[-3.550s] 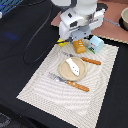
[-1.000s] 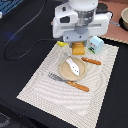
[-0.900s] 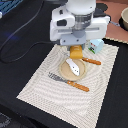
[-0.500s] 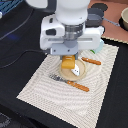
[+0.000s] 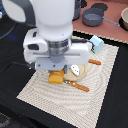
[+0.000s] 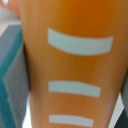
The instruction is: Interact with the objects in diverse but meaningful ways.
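My gripper is under the big white hand, over the striped placemat next to the tan plate. It is shut on the orange bread-like block, which hangs below the hand. The block fills the wrist view, orange with white bars; a grey finger shows along the left edge there. The white paddle-like piece lies on the plate. The pale blue house-shaped carton stands at the mat's far edge. The yellow printed block is hidden behind the arm.
Orange-handled cutlery lies beside the plate, one piece on its far side and one on its near side. Dark pots stand on the table behind. The black tabletop surrounds the mat.
The arm has swung from the back of the mat toward the camera and lower. The orange block has come along with the gripper, away from the blue carton.
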You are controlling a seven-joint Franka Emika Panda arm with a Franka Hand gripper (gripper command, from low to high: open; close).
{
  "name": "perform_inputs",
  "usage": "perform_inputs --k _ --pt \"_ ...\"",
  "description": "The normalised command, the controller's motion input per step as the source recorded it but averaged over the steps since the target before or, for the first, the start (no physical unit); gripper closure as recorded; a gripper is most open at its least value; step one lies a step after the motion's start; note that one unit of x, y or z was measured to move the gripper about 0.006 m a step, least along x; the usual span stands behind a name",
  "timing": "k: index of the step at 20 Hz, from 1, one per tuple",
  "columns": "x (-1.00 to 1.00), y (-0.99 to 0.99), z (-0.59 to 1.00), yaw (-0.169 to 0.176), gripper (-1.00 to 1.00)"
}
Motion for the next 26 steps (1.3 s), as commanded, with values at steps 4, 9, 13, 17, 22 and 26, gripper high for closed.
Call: perform_inputs --k 4,9,13,17,22,26 --pt "0.41 -0.45 -0.19 -0.017 1.0" --pt "0.39 -0.27 -0.19 -0.036 1.0" --pt "0.28 -0.11 -0.11 -0.035 -1.0" --pt "0.17 -0.04 -0.06 -0.009 -1.0" --pt "0.17 -0.01 -0.02 -0.001 -1.0" --pt "0.15 -0.01 0.1 -0.002 -1.0"
